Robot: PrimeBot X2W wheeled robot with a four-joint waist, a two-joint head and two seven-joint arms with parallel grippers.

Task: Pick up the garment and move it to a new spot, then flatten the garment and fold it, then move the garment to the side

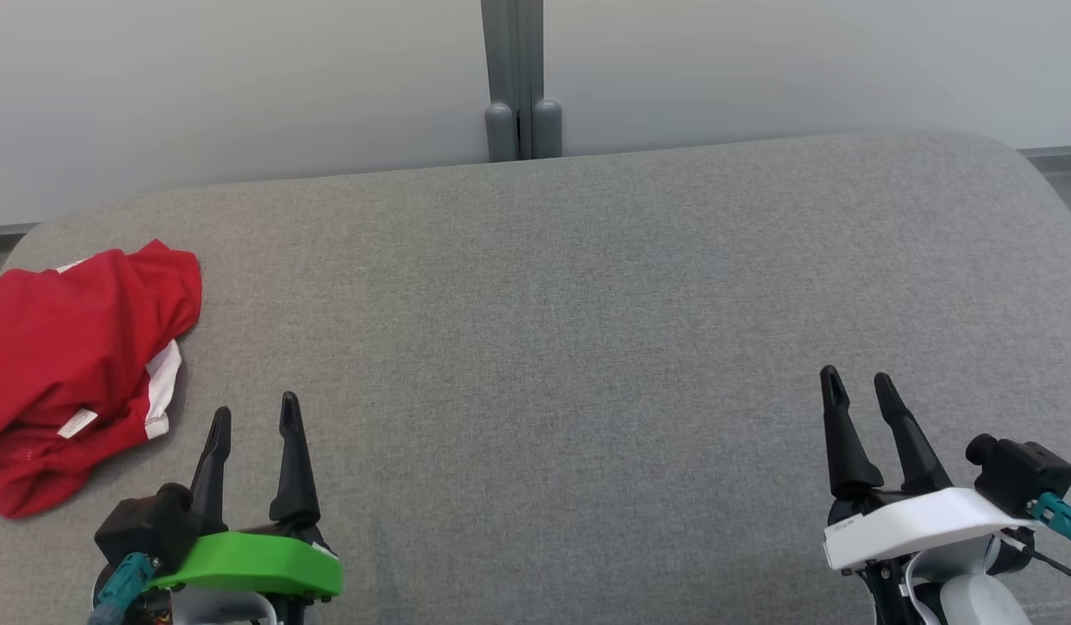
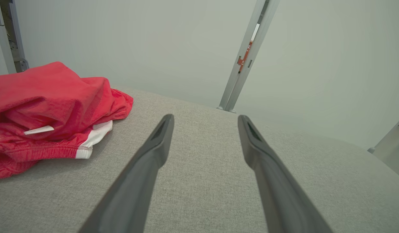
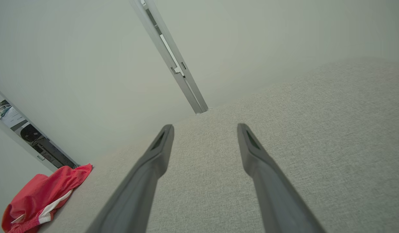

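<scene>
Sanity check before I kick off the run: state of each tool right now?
Left tool: open, holding nothing, apart from the red garment.
Right tool: open, holding nothing, over the grey surface.

Flat grey woven-fabric bench [image 1: 535,347]: uniform heathered grey, no pattern. Crumpled red fabric garment [image 1: 67,365], at the bench's left edge: plain red with white side bands and a small white label. Left gripper [image 1: 253,412]: black fingers, bright green housing, teal connector. Right gripper [image 1: 857,375]: black fingers, white housing, teal connector. Smooth pale grey-white wall [image 1: 240,87]; mid-grey metal post [image 1: 512,78].
</scene>
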